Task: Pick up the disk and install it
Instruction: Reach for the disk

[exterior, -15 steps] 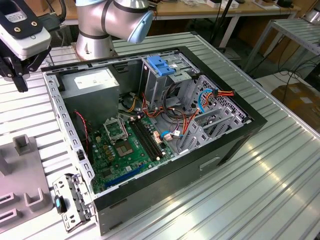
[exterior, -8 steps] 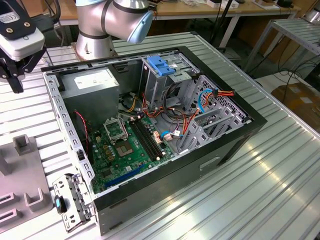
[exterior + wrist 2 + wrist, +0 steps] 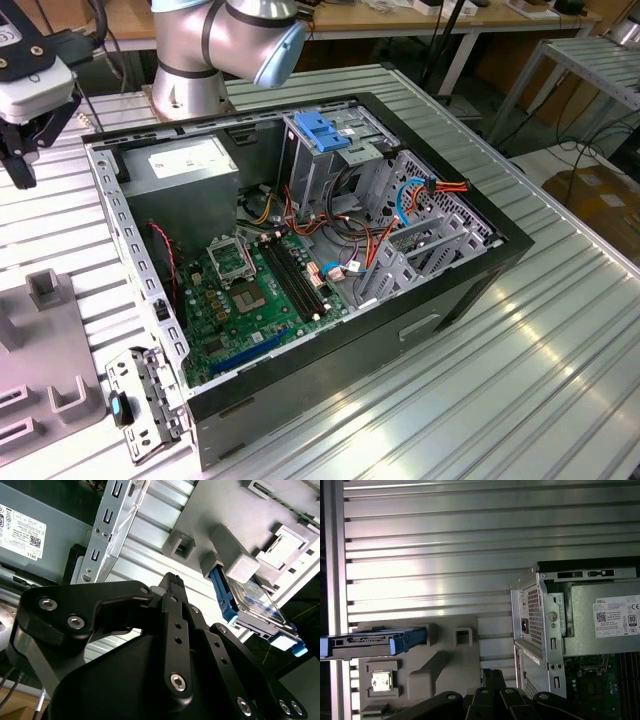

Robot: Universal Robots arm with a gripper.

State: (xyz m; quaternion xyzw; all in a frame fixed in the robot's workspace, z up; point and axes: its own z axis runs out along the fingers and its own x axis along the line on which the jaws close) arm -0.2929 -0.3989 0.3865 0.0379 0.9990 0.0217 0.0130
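My gripper [image 3: 170, 581] hung pressed shut and empty above the ribbed metal table [image 3: 445, 540], just outside the open computer case [image 3: 470, 270], at the corner where the power supply [image 3: 590, 640] sat. The disk [image 3: 367, 644] stood on edge in a slot of the grey holder [image 3: 440, 655] on that table, outside the case and apart from my gripper, its blue side rail showing.
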